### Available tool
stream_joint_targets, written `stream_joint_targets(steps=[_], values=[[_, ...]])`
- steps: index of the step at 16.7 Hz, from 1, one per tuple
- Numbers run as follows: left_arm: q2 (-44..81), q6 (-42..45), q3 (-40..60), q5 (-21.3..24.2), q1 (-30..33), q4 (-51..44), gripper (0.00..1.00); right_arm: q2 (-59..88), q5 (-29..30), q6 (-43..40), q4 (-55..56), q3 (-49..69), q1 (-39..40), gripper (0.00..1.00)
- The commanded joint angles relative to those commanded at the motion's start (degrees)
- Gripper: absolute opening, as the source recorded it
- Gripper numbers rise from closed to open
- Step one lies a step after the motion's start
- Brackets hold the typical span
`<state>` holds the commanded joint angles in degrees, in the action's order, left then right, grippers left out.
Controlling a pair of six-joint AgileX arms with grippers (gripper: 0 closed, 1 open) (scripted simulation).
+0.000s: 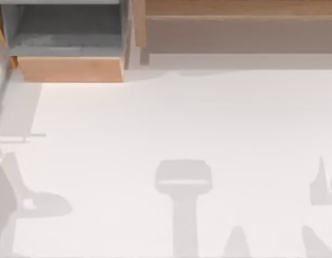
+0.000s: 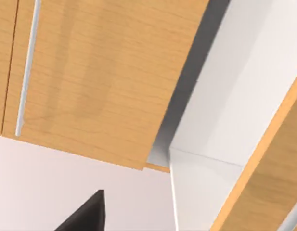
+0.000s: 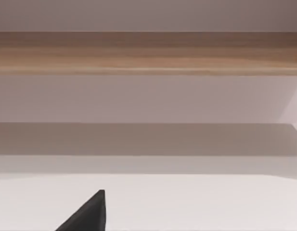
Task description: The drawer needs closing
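At about eleven o'clock on the white tabletop (image 1: pixel 187 118), the drawer (image 1: pixel 70 69) stands pulled open, grey floor exposed, light-wood front facing the arms. At one o'clock sits a long wooden shelf unit (image 1: pixel 238 27). Whether either gripper's fingers are apart, I cannot tell.

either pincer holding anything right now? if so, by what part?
Nothing visibly held. The drawer stands open at the table's far left, with no pincer on its front panel. Whether the pincers are open or shut cannot be told.
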<state>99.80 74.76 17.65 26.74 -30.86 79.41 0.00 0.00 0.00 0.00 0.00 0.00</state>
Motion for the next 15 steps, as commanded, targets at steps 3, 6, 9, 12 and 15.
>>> stream_joint_targets(steps=[3, 6, 9, 12, 15], values=[[8.18, 9.82, 3.84, 9.65, -6.27, 6.39, 1.00, 0.00, 0.00, 0.00, 0.00, 0.00, 0.00, 1.00], [13.26, 15.31, 6.79, 15.69, -9.69, 8.65, 1.00, 0.00, 0.00, 0.00, 0.00, 0.00, 0.00, 1.00], [14.31, 16.39, 7.42, 16.89, -10.35, 8.86, 1.00, 0.00, 0.00, 0.00, 0.00, 0.00, 0.00, 1.00], [14.13, 16.31, 7.23, 16.77, -10.09, 8.73, 1.00, 0.00, 0.00, 0.00, 0.00, 0.00, 0.00, 1.00], [14.83, 16.35, 9.04, 15.47, -8.92, 7.81, 1.00, 0.00, 0.00, 0.00, 0.00, 0.00, 0.00, 1.00]])
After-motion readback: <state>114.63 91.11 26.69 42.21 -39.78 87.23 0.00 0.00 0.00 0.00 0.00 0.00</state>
